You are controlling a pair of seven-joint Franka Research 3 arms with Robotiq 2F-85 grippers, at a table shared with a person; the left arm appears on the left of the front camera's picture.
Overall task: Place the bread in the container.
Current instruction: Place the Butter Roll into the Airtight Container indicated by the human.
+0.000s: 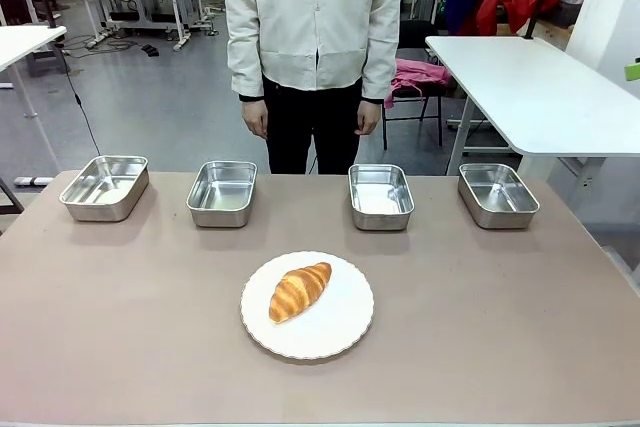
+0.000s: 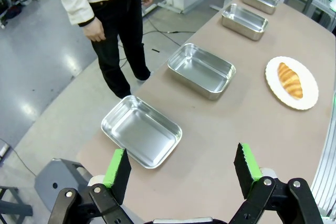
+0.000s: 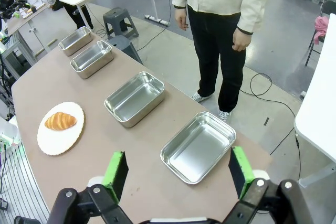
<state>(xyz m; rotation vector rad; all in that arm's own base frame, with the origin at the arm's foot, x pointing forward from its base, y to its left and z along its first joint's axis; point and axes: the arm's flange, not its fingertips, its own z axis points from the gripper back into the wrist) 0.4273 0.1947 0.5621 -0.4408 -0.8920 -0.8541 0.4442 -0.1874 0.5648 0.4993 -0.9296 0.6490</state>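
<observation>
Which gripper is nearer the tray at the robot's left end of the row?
Left. The left gripper hangs beside that tray; the right gripper hangs by the opposite end tray.

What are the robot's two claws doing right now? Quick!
Left gripper: open, holding nothing.
Right gripper: open, holding nothing.

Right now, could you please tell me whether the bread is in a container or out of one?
Out: the bread lies on the white plate, and the four steel trays beyond it are all empty.
</observation>
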